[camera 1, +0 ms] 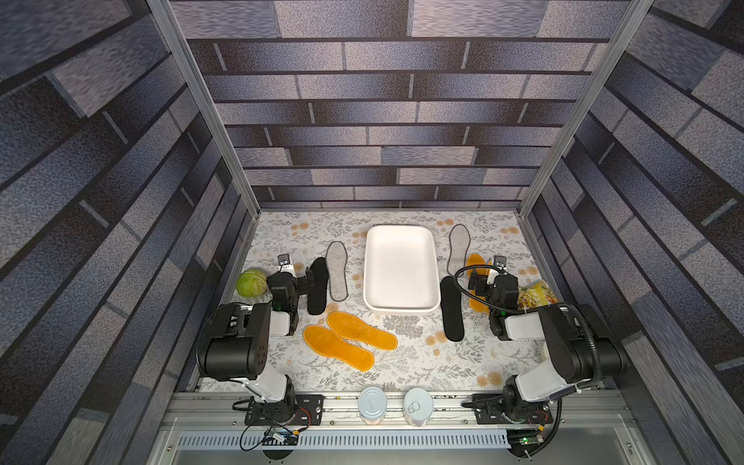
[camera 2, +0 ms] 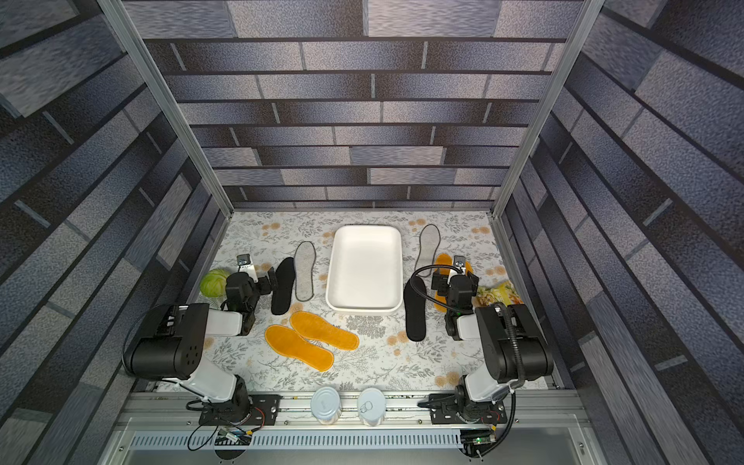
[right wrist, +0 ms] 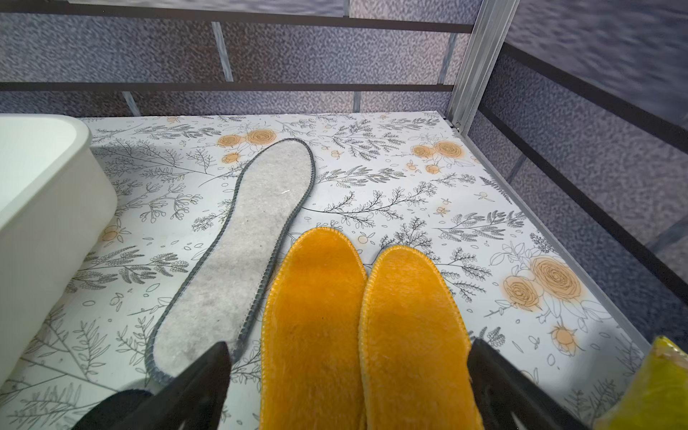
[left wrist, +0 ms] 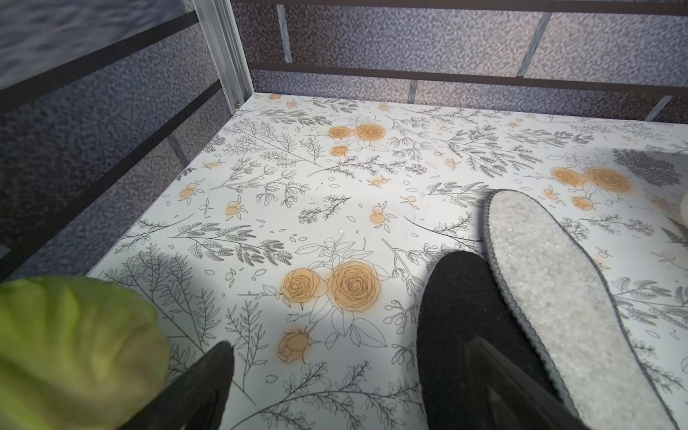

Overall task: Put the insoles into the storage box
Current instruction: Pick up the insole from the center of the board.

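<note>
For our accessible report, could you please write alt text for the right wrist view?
Two orange insoles lie side by side on the floral table beneath the open right gripper; a grey insole lies between them and the white box.

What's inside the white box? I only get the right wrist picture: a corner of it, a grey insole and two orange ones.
Observer: Nothing. In both top views the storage box is empty.
Operator: Are there more insoles than my three?
Observer: Yes, another orange pair lies side by side just in front of the box.
Operator: What is the other arm doing?
Observer: The left gripper hangs open at the edge of a black insole, with a second grey insole right beside that.
</note>
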Controlling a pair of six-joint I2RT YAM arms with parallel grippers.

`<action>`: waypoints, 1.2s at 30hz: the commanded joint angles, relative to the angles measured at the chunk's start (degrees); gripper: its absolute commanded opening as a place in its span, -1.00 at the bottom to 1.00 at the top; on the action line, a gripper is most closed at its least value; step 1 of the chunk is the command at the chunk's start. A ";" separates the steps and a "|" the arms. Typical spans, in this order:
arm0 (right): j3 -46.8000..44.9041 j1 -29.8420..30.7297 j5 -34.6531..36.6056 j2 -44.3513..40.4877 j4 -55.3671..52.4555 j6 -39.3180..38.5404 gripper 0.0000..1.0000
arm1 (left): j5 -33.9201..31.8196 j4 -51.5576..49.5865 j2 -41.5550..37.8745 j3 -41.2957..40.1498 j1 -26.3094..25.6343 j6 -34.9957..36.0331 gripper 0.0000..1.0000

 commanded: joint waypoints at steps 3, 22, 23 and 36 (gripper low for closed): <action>0.31 -0.30 -0.31 -0.44 0.81 0.58 1.00 | 0.73 -0.71 -0.63 0.86 0.05 -0.26 0.99; 0.27 -0.33 -0.30 -0.47 0.92 0.61 1.00 | 1.25 -1.12 -0.67 0.97 0.27 -0.28 0.99; 0.18 -0.33 -0.35 -0.41 1.09 0.56 1.00 | 1.15 -1.05 -0.66 1.00 0.22 -0.28 0.99; -4.47 -0.18 2.12 -3.23 7.53 1.46 1.00 | -5.18 -6.02 -7.67 0.72 -1.40 -0.34 0.99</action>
